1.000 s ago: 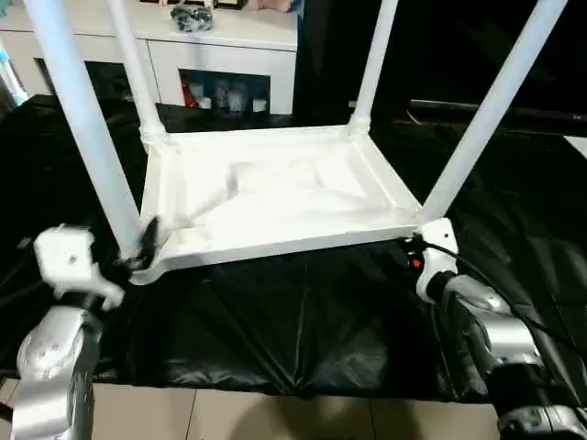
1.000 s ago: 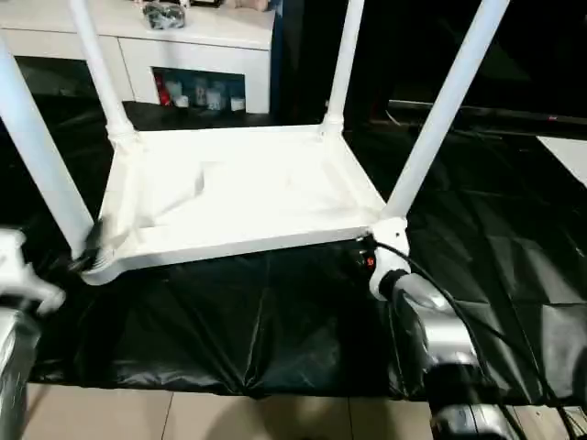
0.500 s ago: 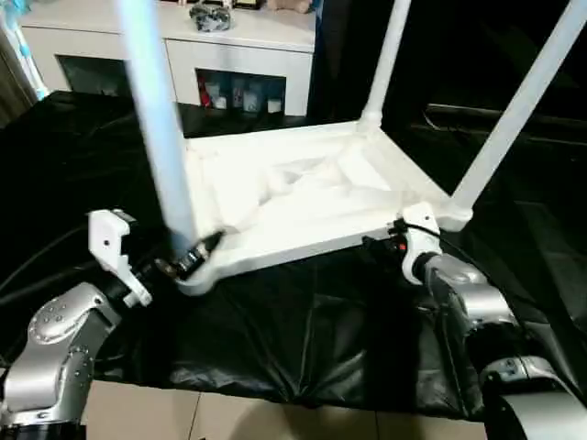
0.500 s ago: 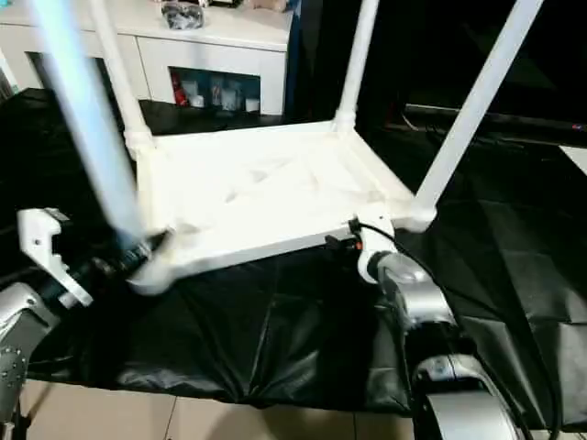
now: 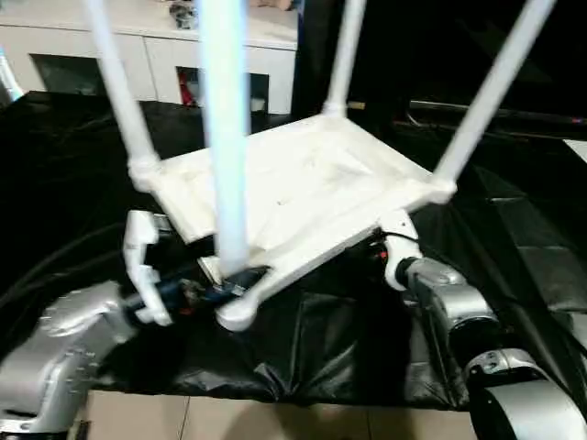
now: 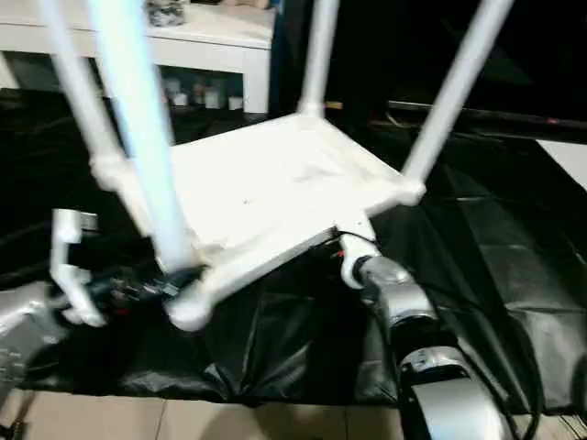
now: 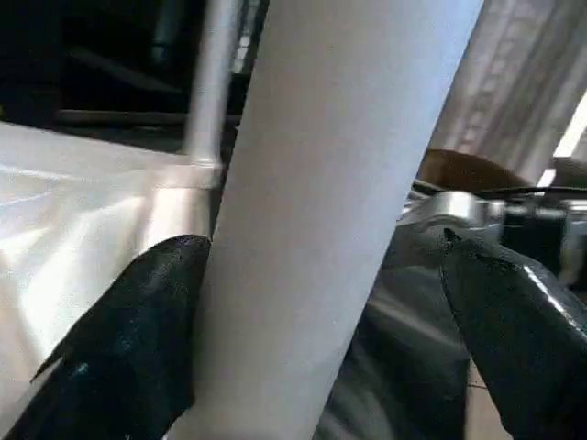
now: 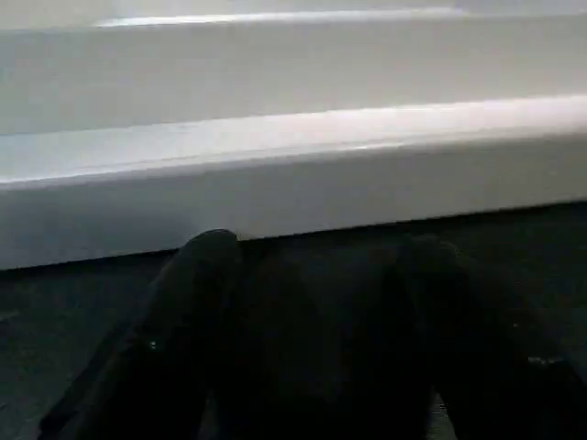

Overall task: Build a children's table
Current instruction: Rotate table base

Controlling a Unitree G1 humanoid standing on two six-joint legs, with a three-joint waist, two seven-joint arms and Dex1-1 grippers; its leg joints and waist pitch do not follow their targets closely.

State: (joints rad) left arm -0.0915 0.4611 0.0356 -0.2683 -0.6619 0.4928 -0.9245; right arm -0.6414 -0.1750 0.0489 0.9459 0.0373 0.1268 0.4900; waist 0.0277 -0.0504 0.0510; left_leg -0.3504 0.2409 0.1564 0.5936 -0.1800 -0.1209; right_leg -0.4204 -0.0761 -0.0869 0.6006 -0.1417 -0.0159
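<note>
The white plastic rectangular tabletop (image 5: 303, 197) sits upside down on the glossy, creased black cloth of the work table (image 5: 514, 229), turned with one rounded corner socket (image 5: 237, 312) toward the camera, its shallow moulded underside facing up! Four long smooth white tube legs rise from the corners, and the nearest leg (image 5: 225, 137) stands tall right in front. The left gripper (image 5: 225, 286) is at the foot of that leg: in the left wrist view its matte black fingers (image 7: 128, 357) stand wide on either side of the round tube, one pad against it, the other well off it, so that is a loose straddle, not a clamp. Over at the near long edge, the right gripper (image 5: 371, 259) reaches under the tabletop's flat glossy rim (image 8: 293, 183); its dark fingers (image 8: 183, 330) are parted and lie low beside that rim, gripping nothing. A white cabinet (image 5: 165, 41) stands behind.
</note>
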